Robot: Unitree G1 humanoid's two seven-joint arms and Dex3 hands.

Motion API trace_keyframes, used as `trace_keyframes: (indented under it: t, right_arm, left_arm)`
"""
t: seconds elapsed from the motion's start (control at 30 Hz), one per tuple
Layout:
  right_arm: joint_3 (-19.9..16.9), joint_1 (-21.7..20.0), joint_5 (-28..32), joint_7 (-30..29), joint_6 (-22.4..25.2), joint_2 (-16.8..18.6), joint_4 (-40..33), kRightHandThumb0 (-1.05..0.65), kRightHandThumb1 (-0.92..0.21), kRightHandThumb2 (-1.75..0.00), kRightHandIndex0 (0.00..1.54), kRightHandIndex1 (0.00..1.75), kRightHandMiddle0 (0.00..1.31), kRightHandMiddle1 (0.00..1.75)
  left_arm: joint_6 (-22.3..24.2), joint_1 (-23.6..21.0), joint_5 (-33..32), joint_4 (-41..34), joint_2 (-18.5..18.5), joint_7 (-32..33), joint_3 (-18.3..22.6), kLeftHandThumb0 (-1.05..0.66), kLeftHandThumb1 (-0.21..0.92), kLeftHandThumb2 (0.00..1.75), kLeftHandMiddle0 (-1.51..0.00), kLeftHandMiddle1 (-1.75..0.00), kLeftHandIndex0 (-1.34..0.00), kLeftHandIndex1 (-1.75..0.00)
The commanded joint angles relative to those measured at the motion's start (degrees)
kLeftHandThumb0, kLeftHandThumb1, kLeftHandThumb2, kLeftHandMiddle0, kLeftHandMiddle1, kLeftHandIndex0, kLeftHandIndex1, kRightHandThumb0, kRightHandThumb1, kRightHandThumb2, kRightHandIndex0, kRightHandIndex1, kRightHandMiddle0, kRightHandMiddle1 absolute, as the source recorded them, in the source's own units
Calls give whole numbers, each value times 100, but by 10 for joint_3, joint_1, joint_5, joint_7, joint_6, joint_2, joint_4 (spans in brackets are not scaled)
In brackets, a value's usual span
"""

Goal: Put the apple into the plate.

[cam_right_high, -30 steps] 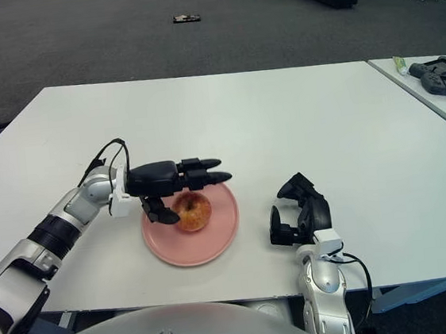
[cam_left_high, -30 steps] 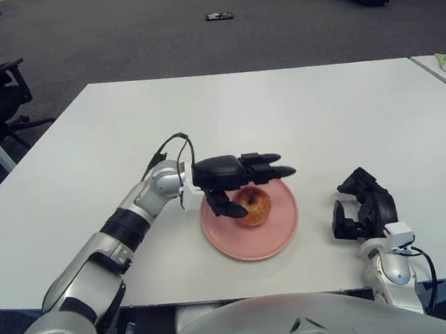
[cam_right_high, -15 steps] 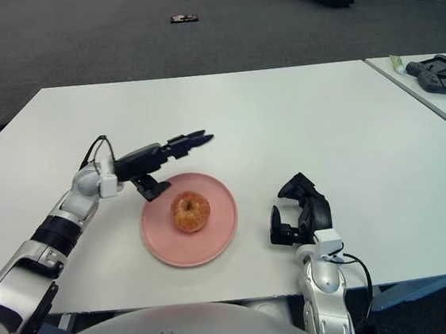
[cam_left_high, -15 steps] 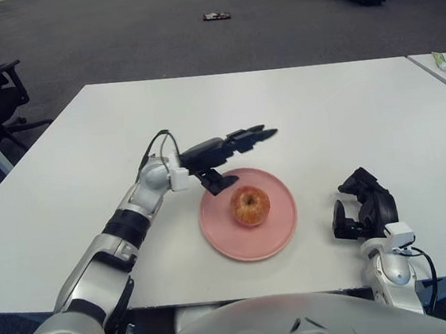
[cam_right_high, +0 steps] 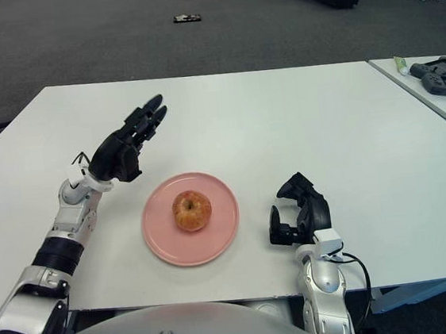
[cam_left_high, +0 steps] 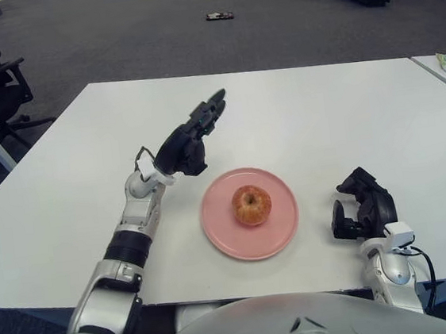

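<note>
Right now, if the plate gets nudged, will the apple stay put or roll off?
The apple is round and sits stem-up near the middle of the pink plate, so it would probably rock before rolling. The plate looks shallow, so its rim may not stop a hard roll. No hand steadies it: the left hand is raised clear, fingers extended.

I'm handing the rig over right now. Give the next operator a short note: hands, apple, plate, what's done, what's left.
Left hand: open, empty, raised above the table to the left of and behind the plate, fingers stretched out and pointing away from the robot.
Right hand: parked on the table to the right of the plate, holding nothing.
Apple: sitting upright near the middle of the pink plate, with no hand touching it.
Done: apple is in the plate and released.
Left: apparently only bringing the left arm back to rest.
</note>
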Motion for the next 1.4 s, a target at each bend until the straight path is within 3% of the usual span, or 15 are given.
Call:
trace_keyframes:
  t: [0.0, 0.07, 0.13, 0.17, 0.27, 0.47, 0.73, 0.77, 0.83, 0.97, 1.37]
  right_arm:
    - [-1, -8, 0, -3, -1, 1, 0, -1, 6, -175, 91, 175, 65, 174]
    - [-1, -8, 0, -4, -2, 1, 1, -1, 6, -175, 91, 175, 66, 173]
    - [-1, -8, 0, -4, -2, 1, 0, -1, 6, -175, 91, 175, 66, 172]
    - [-1, -8, -1, -4, -2, 0, 0, -1, 6, -175, 91, 175, 67, 172]
    - [-2, -8, -3, -5, -2, -1, 0, -1, 6, -175, 91, 175, 66, 172]
    - [-2, -8, -5, -5, -5, -3, 2, -1, 6, -175, 91, 175, 65, 173]
    - [-2, -8, -5, -5, -10, -2, 4, -1, 6, -175, 91, 175, 67, 172]
    - [-2, -9, -4, -5, -11, -2, 4, -1, 6, -175, 91, 175, 67, 172]
    - [-1, -9, -4, -5, -11, -1, 5, -1, 6, -175, 91, 175, 67, 171]
    - [0, -10, -5, -6, -12, 0, 4, -1, 7, -175, 91, 175, 70, 169]
    - [3, -12, -27, -21, -12, 0, 3, -1, 10, -175, 92, 175, 75, 162]
  left_arm:
    - [27, 15, 7, 2, -26, 53, 35, -105, 92, 92, -4, -28, 0, -81]
    - [33, 20, 10, 3, -34, 62, 44, -102, 92, 95, -4, -62, -6, -125]
    - [41, 26, 19, -3, -42, 77, 51, -99, 92, 97, -8, -77, -10, -140]
    - [43, 28, 24, -6, -45, 84, 54, -96, 92, 99, -17, -88, -16, -147]
    - [27, 41, 58, 0, -58, 121, 64, -88, 92, 100, -32, -107, -30, -157]
    - [3, 49, 102, 17, -76, 166, 80, -75, 92, 100, -46, -161, -52, -172]
    - [22, 89, 103, 3, -99, 186, 90, -59, 92, 94, -60, -174, -63, -174]
    - [23, 96, 104, 1, -102, 189, 90, -52, 79, 97, -64, -174, -56, -175]
    - [25, 103, 106, -1, -105, 192, 90, -47, 68, 99, -68, -174, -49, -175]
    - [31, 122, 105, -8, -114, 191, 87, -42, 59, 100, -73, -175, -44, -175]
    - [76, 171, 128, -52, -135, 220, 82, -40, 60, 97, -74, -175, -40, -175]
